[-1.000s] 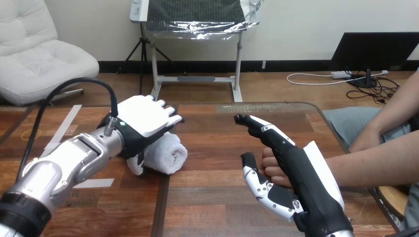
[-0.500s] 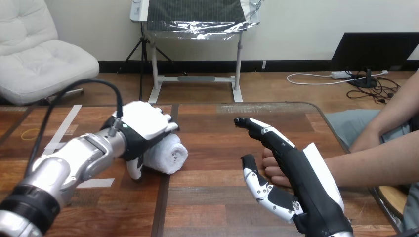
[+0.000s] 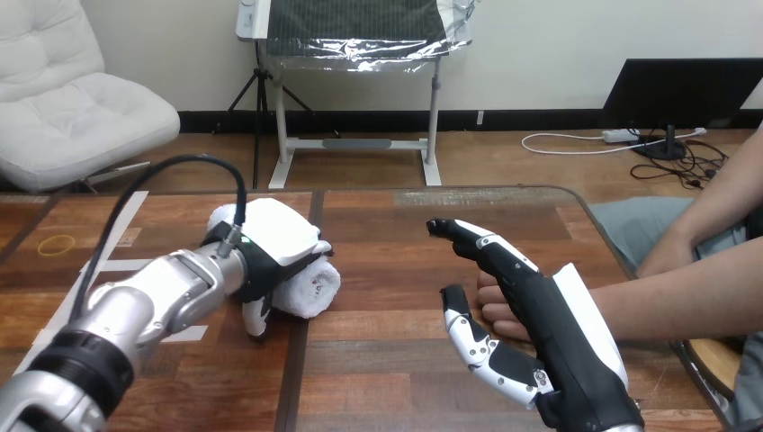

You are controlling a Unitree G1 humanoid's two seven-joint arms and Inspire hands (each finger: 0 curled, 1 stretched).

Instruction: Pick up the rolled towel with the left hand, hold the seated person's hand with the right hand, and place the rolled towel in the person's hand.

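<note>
The left hand's fingers [image 3: 317, 247] bend down over the top and far side of the towel [image 3: 310, 286], mostly hidden beneath the hand's white back shell; its thumb [image 3: 255, 315] reaches down at the towel's near long side, so the left hand [image 3: 270, 236] looks clamped on the roll from above; how firm the clasp is cannot be made out. The towel lies on the table [image 3: 387, 234], left of the middle, with its spiral end facing right; its middle is covered by the hand.

The right hand's fingers [image 3: 486, 245] are straight and together, pointing up and left; its thumb [image 3: 466, 331] stands apart below them. The person's hand [image 3: 495, 310] sits in the gap between them, loosely closed, touching the underside of the fingers; most of it is hidden behind the right hand [image 3: 551, 335], and neither fingers nor thumb curl round it. The person's forearm [image 3: 684, 301] runs off the right edge; the right hand's wrist is cut off at the bottom edge.

Counted: one towel, two robot hands, one hand of the person.
</note>
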